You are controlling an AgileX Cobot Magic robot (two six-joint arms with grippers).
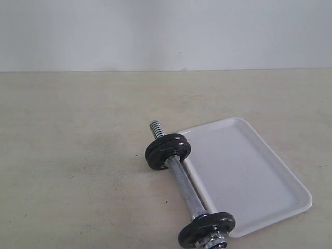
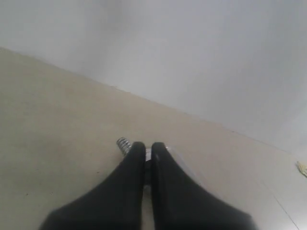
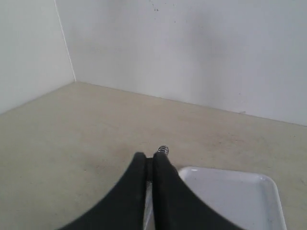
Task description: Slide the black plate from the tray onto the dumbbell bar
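Observation:
The dumbbell bar (image 1: pixel 185 184) lies on the table against the left rim of the white tray (image 1: pixel 244 176). Two black plates (image 1: pixel 167 151) sit side by side on its far end, behind the bare threaded tip (image 1: pixel 156 127). A third black disc (image 1: pixel 206 229) is on the near end beside the chrome collar nut (image 1: pixel 218 243). No disc lies in the tray. Neither gripper shows in the exterior view. My left gripper (image 2: pixel 148 146) and right gripper (image 3: pixel 152 156) are both shut on nothing, high above the bar, with its threaded tip (image 3: pixel 163 149) just past the fingers.
The beige table (image 1: pixel 78 155) runs back to a white wall (image 1: pixel 166 31). In the right wrist view a second wall (image 3: pixel 29 48) meets it at a corner. The tray's bare floor (image 3: pixel 230 196) shows beside the right fingers.

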